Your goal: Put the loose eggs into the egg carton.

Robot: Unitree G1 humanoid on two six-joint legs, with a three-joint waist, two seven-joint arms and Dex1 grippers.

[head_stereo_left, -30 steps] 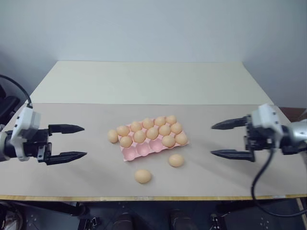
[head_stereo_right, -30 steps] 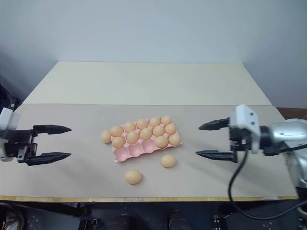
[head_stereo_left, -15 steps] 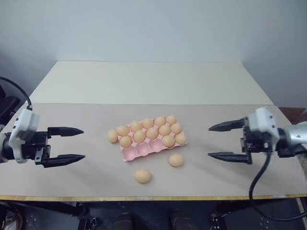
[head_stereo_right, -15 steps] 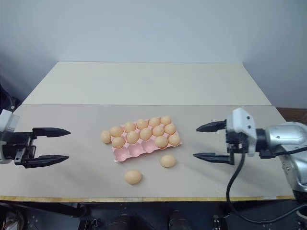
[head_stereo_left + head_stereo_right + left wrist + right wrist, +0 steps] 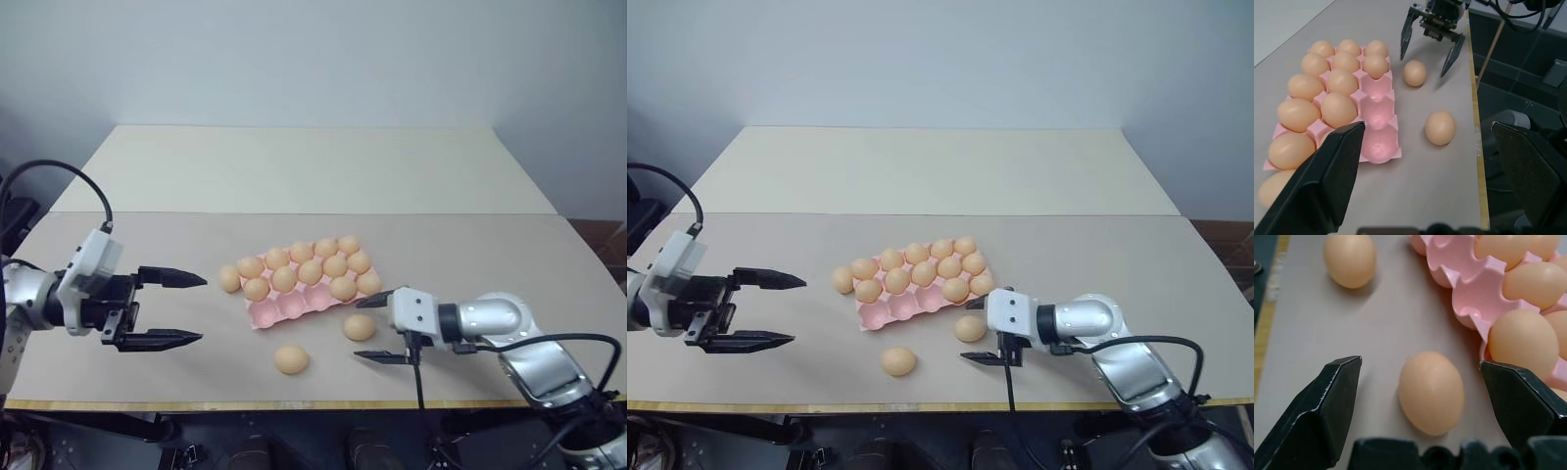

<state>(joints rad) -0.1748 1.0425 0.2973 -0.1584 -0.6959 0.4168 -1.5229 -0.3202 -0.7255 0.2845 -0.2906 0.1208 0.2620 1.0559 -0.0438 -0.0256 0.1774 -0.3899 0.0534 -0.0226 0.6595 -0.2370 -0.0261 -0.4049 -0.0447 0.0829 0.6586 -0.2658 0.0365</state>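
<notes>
Descending leftward since the earlier frame, the right gripper stood released astride the nearer-right loose egg, which called for a centred, gentle close; the second egg lay nearest, the pink egg carton beyond, and the left gripper hung unclenched.

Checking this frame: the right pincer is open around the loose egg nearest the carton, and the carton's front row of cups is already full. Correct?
Not quite. The right pincer is open around the loose egg nearest the egg carton, but the front row is not full: the left wrist view shows three empty pink cups there.
</notes>
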